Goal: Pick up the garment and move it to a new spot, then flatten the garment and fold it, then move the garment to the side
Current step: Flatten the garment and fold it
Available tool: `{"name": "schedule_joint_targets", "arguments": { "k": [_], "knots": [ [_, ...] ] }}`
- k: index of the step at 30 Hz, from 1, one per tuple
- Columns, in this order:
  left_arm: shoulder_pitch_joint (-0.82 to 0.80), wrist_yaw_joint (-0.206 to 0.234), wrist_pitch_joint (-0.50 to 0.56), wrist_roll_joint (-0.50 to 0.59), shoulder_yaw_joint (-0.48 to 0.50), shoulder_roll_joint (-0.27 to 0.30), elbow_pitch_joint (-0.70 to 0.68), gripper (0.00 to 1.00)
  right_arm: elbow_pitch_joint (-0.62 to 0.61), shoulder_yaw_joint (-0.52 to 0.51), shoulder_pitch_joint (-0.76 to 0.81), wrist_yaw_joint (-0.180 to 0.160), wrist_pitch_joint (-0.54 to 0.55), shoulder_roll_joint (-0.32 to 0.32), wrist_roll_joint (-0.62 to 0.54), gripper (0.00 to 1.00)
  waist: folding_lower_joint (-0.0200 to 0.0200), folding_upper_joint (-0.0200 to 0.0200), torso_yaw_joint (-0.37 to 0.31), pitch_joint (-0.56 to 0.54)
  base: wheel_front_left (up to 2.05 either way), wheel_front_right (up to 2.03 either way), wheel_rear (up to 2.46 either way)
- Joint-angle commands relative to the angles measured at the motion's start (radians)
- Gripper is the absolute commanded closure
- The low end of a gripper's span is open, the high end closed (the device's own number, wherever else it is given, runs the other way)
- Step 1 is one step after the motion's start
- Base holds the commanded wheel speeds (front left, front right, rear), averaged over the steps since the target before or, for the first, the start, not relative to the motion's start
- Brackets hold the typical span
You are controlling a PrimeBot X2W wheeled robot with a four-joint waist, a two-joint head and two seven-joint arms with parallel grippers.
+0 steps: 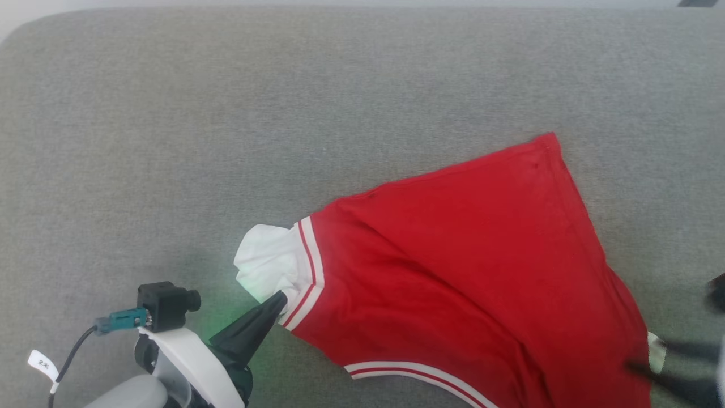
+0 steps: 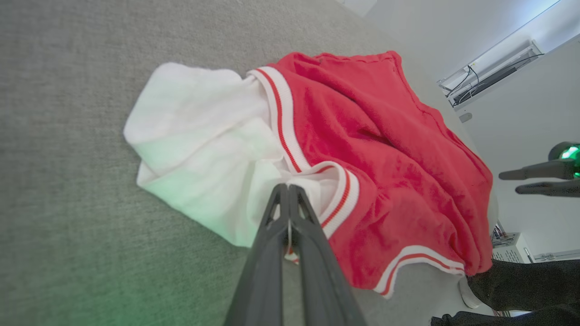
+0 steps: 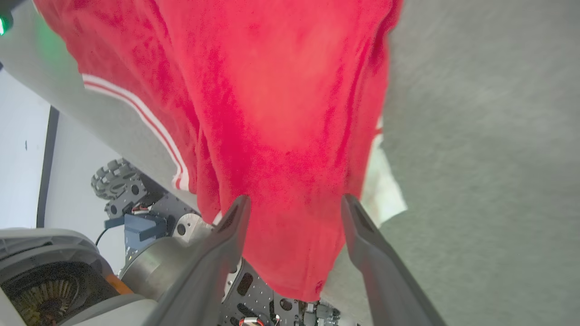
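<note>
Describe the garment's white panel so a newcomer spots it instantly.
On the wide grey fabric surface lies a red garment. At its left end, beyond the striped trim, bulges the white panel: crumpled, plain white against red, pinched by the left gripper.

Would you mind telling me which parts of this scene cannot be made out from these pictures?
- Head view: the right gripper is blurred and cut by the right edge; its jaws are unreadable there.
- Head view: the garment runs past the bottom edge, hiding its lower hem.
- Left wrist view: the left gripper covers the fold it pinches.
- Right wrist view: whether the garment touches the open right gripper is unclear.
</note>
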Motion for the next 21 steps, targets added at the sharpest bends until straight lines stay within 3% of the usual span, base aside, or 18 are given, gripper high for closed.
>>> {"name": "schedule_joint_targets", "arguments": {
  "k": [1, 5, 8, 14, 21],
  "knots": [
    [0.003, 0.001, 0.000, 0.007, 0.001, -0.004, -0.006, 1.00, -0.015, -0.050, -0.011, 0.000, 0.014, -0.007, 0.022, 0.00, 0.0000, 0.0000, 0.011, 0.002, 0.00, 0.00, 0.00],
    [-0.014, 0.001, 0.000, 0.019, -0.008, -0.017, -0.018, 1.00, -0.013, -0.194, -0.116, 0.000, 0.035, -0.026, 0.022, 0.00, 0.0000, 0.0000, 0.042, 0.013, 0.00, 0.00, 0.00],
    [-0.030, 0.001, 0.000, 0.024, -0.017, -0.029, -0.021, 1.00, 0.045, -0.194, -0.266, 0.000, 0.005, -0.012, -0.045, 0.00, 0.0000, 0.0000, 0.066, 0.029, 0.00, 0.00, 0.00],
    [-0.068, 0.001, 0.000, 0.018, -0.039, -0.057, -0.013, 1.00, 0.252, 0.029, -0.584, 0.000, -0.028, 0.032, -0.234, 0.00, 0.0000, 0.0000, 0.108, 0.072, 0.00, 0.00, 0.00],
    [-0.104, 0.001, 0.000, 0.020, -0.041, -0.090, -0.012, 1.00, 0.467, 0.267, -0.807, 0.000, 0.010, 0.052, -0.309, 0.00, 0.0000, 0.0000, 0.148, 0.141, 0.00, 0.00, 0.00]
  ]
}}
